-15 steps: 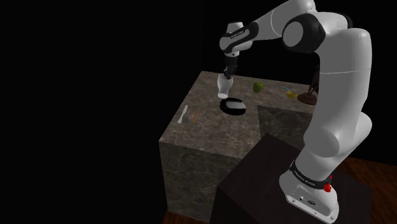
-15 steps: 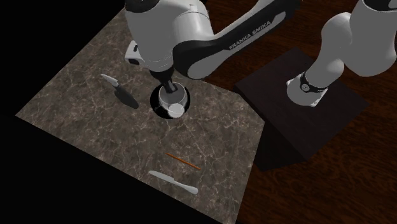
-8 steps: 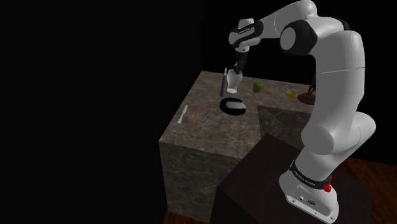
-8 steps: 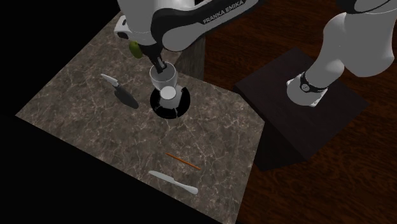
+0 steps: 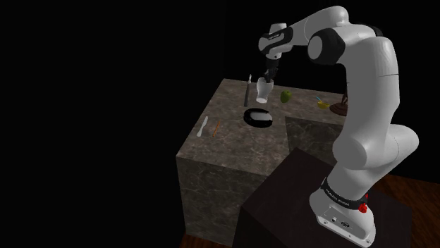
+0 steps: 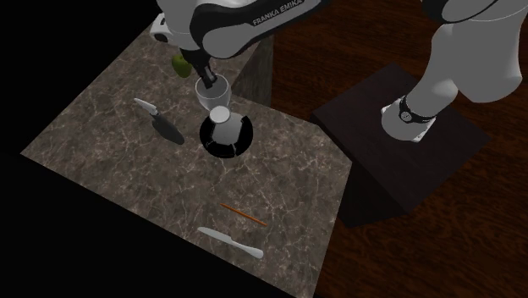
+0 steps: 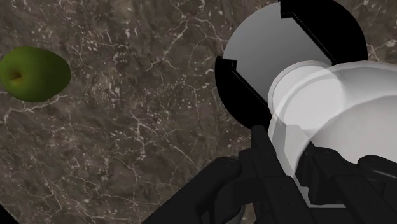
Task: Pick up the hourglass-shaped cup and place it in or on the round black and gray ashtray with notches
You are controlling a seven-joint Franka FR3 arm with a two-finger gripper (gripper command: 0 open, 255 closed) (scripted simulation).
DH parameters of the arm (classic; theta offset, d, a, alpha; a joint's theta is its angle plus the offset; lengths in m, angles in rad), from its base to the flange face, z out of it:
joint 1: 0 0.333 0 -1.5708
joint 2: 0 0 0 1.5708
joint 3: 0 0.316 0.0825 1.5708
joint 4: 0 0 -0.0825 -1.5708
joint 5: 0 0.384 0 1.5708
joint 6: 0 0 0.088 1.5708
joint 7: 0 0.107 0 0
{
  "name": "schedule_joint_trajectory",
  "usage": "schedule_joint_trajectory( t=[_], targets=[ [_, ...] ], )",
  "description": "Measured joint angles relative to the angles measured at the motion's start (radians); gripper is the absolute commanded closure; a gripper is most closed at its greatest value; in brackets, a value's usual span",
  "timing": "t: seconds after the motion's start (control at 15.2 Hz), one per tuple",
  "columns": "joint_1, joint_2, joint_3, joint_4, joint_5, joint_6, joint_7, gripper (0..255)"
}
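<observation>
While the white arm [image 5: 367,106] arches up from its dark box stand [image 5: 278,204], it reaches out over a brown, marble-veined block [image 5: 233,151] whose flat top is the work surface. Near the middle of that top lies the round ashtray [image 6: 228,144], black at its notched rim and grey inside. The cup [image 5: 264,89] hangs above it, white, partly see-through and narrow at the waist. In the shoulder view a clear gap shows between cup and ashtray. The cup is tilted, its mouth up toward the hand and its base turned down toward the ashtray. In the second exterior view the base overlaps the ashtray's middle.

The black gripper [image 7: 289,159] has hold of the cup. Its fingers [image 7: 270,165] are drawn nearly together on the wall at the rim, one outside the cup and the other showing through the pale wall from within.

A knife [image 6: 161,123] with a pale handle and a dark blade lies near the ashtray on the second exterior view's left, not touching it. A pale utensil [image 6: 230,242] lies toward the block's edge at that view's lower side, with a thin orange stick [image 6: 243,215] just beside it. A green apple [image 7: 35,73] sits on the top, apart from the ashtray.
</observation>
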Motion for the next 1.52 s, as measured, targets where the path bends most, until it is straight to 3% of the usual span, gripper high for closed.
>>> schedule_joint_trajectory(
  t=[1.12,1.52],
  targets=[
    [-0.001,0.085,0.009,-0.097,0.01,0.182,0.006,255],
    [-0.003,0.094,0.009,-0.102,0.011,0.195,0.005,255]
  ],
)
